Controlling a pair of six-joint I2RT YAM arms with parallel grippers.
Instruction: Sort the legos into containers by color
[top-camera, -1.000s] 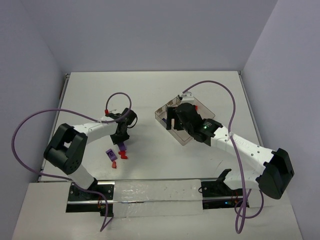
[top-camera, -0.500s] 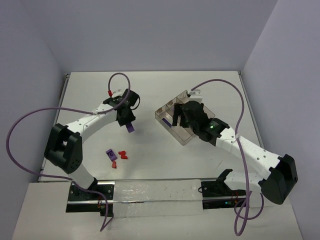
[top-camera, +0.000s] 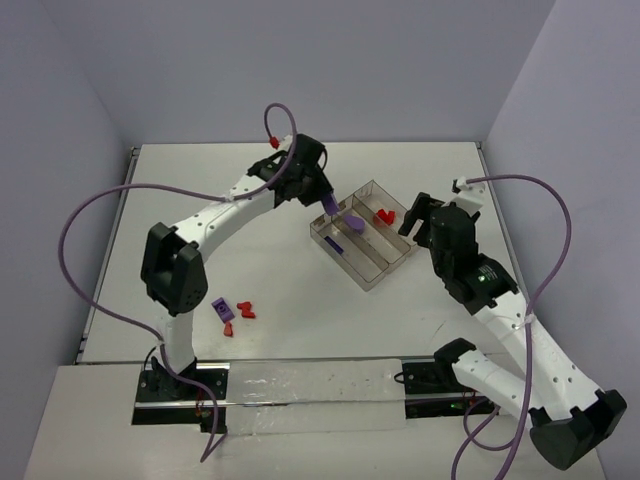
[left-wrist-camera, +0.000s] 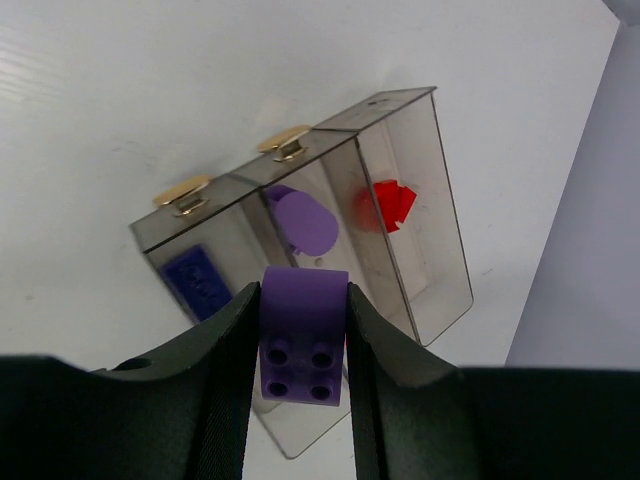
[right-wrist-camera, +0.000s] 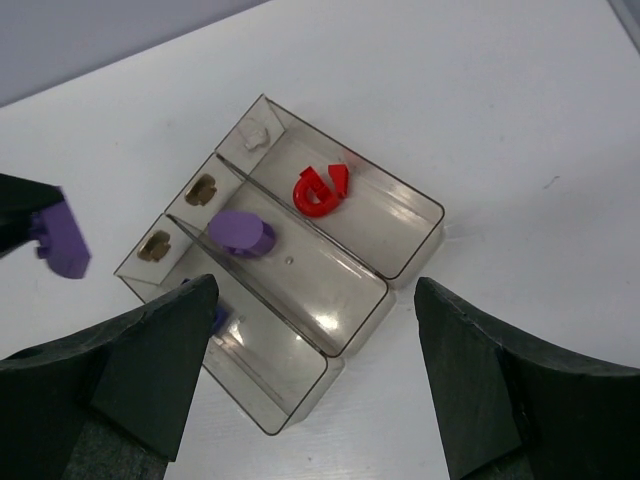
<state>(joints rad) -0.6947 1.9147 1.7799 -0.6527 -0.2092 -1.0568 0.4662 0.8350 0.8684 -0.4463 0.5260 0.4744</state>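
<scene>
Purple brick (left-wrist-camera: 303, 345), top with four round studs facing the left wrist camera, is pinched at both flanks by the left gripper (left-wrist-camera: 303, 300). The jaws are pressed snug on it and the brick sits level, clear of everything. It hangs above the far-left end of the clear tray (top-camera: 372, 285), touching no wall. The tray lies diagonally on the table (top-camera: 180, 165), right of centre, with three long compartments side by side. The rightmost holds a red piece (right-wrist-camera: 320, 190), the middle a round purple piece (right-wrist-camera: 242, 232), and the leftmost a darker, bluish flat brick (left-wrist-camera: 197, 282). From the left wrist view the held brick lines up over the middle compartment, where the matching lighter purple lies. I read this as the carry-and-drop step for a purple piece. The jaws span across the compartment rather than along it, so letting go from above seems wiser than reaching down between the thin dividers. The risk is a bounce off a divider into the red compartment. The right gripper (right-wrist-camera: 315, 292) hovers just right of the tray with its fingers spread wide and nothing between them. Its camera looks down on all three compartments. It seems placed so as to leave the drop zone to the left arm (top-camera: 175, 275). Loose legos lie near left on the table beside that arm: a purple one (top-camera: 222, 309), a red one (top-camera: 245, 310) and a second red (top-camera: 228, 328). The task looks partway done, with three on the table plus the one in hand yet to go.
</scene>
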